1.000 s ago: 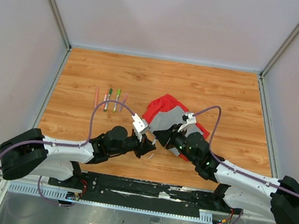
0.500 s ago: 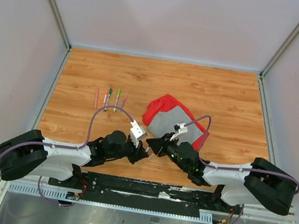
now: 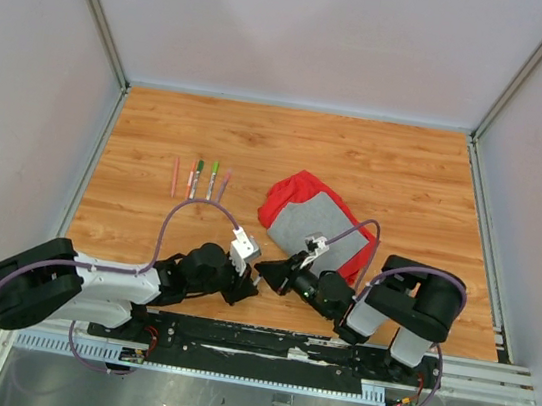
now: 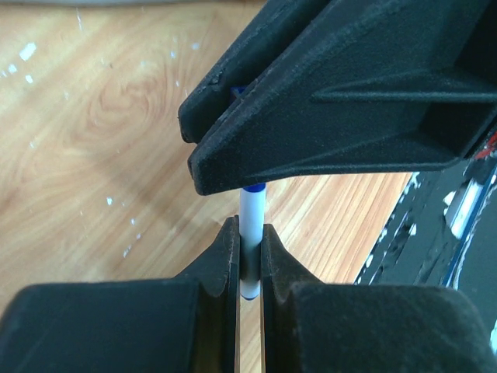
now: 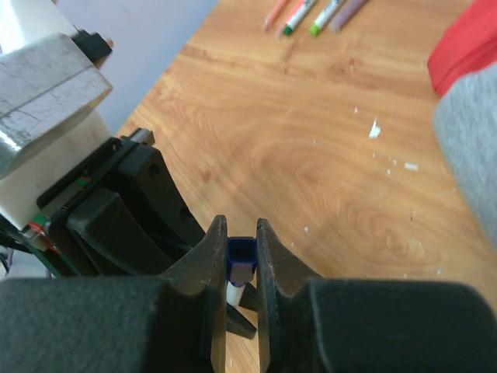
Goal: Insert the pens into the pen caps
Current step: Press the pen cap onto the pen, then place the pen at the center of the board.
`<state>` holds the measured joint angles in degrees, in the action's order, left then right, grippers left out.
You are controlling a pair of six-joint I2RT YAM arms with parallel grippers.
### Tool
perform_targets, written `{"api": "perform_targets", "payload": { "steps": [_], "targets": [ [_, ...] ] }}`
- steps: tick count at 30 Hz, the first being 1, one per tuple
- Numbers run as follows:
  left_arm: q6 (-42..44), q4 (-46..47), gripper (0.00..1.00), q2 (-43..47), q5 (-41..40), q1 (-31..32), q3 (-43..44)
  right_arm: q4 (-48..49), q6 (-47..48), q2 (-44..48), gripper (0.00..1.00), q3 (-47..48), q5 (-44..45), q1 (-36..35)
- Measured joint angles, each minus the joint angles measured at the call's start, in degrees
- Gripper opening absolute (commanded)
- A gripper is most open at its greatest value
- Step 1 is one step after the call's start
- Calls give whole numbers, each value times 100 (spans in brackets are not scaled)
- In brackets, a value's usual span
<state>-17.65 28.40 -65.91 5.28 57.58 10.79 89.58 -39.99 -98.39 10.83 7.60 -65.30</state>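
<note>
Centrally, by the tabletop's near edge, the left gripper pinches a white pen by the barrel; the right gripper clamps a blue cap at its tip. Both seem light, stiff, slick: hold squarely, close to the joint.

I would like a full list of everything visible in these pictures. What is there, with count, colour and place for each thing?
table: 1, brown wood, fills the work area
cloth: 1, red and grey, right of the table's middle
loose pens: 5, pink, green and purple tones, side by side at the far left
held pen: 1, white barrel, between the left fingers
cap: 1, blue, between the right fingers, meeting the held pen's end
left fingers: 2, black, shut on the held pen
right fingers: 2, black, shut on the cap
left arm: 1, black and white, near edge
right arm: 1, black and white, near edge
</note>
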Motion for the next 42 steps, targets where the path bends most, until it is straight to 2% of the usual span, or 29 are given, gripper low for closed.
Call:
{"api": "perform_targets", "payload": {
  "steps": [5,12,17,21,26,30,34,37,42],
  "targets": [
    [0,-365,0,0,79,42,-31,85,-267,-391,1,-37,70,-166],
    [4,-170,0,0,131,46,-31,63,-337,-61,4,-138,352,-245],
    [28,284,0,50,223,63,-20,-74,-295,581,23,-278,638,-297],
    [4,841,0,85,118,37,164,-907,-96,1510,41,-264,846,-439],
    [-20,1539,0,105,33,24,409,-2837,435,3523,52,-57,1316,-470],
    [-28,1902,1,57,-229,-2,678,-4841,931,5357,59,304,1408,-599],
    [-61,1937,0,-203,-525,-9,1027,-7086,1040,6918,75,485,1899,-673],
    [-74,1633,1,-485,-798,-9,1355,-8830,811,7482,81,776,2435,-673],
    [-415,315,1,-927,-1611,-13,2236,-11191,358,7630,91,1449,3021,-673]
  ]
}}
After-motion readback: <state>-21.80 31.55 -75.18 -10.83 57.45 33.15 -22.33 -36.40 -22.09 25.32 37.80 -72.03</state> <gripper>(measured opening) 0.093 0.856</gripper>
